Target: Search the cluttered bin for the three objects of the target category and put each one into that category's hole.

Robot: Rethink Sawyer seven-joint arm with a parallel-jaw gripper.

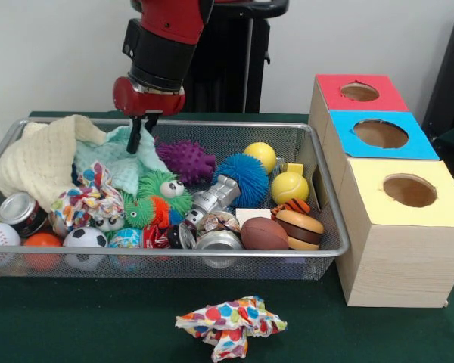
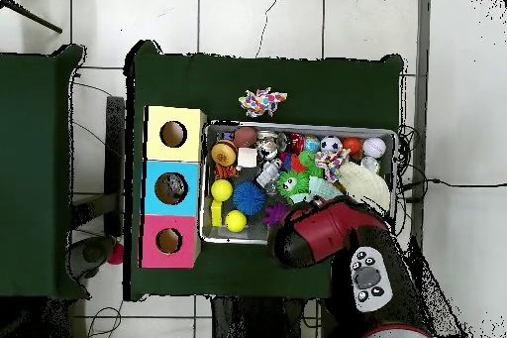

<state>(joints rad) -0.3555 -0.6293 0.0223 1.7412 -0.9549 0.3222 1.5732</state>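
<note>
Gripper [image 1: 141, 130] narrowly parted, tips in soft mint cloth [image 1: 131, 160], wire-mesh bin [image 1: 327, 219], spiky purple ball [image 1: 186, 159] beside

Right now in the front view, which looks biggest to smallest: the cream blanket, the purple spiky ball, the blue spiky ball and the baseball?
1. Cream blanket, clearly largest.
2. Purple spiky ball and blue spiky ball: they look about alike, so I won't rank them.
3. Baseball, smallest, though it is partly cut off at the edge and nearer the camera.
</note>
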